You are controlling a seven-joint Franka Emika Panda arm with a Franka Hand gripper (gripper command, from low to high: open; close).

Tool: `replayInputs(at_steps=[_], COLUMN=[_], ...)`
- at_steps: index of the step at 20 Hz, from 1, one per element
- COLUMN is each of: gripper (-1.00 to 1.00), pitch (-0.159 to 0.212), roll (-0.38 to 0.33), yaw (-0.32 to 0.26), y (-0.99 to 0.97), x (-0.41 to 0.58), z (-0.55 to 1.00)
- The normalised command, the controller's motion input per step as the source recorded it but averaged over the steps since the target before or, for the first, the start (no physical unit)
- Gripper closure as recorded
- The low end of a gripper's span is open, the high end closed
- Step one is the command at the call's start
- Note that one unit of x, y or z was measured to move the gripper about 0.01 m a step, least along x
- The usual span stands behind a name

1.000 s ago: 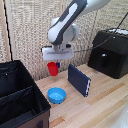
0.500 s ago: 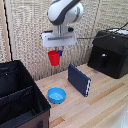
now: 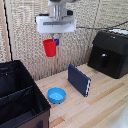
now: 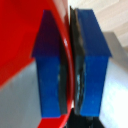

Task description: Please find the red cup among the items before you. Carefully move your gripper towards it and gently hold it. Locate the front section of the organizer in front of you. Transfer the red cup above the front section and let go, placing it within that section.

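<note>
The fingers (image 4: 72,70) are clamped on the wall of the red cup (image 3: 49,47), which hangs upright, high above the desk (image 3: 100,100); the organizer (image 3: 20,100), at the desk's near corner toward the exterior view's left, lies below, so the front section (image 3: 22,107) wants a sideways carry, then descent

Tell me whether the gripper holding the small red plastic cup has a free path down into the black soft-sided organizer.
Probably yes. The gripper holds the red cup high in the air, the organizer is open-topped, and nothing stands between them.
</note>
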Motion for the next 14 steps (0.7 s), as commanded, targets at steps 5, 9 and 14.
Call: replayInputs(at_steps=[5, 9, 14], gripper=[1.00, 1.00, 1.00], pitch=[0.000, -0.033, -0.050], roll=[0.034, 0.009, 0.000], yaw=[0.013, 0.000, 0.000], y=[0.79, 0.87, 0.92], x=[-0.307, -0.371, -0.410], z=[0.42, 0.19, 0.01])
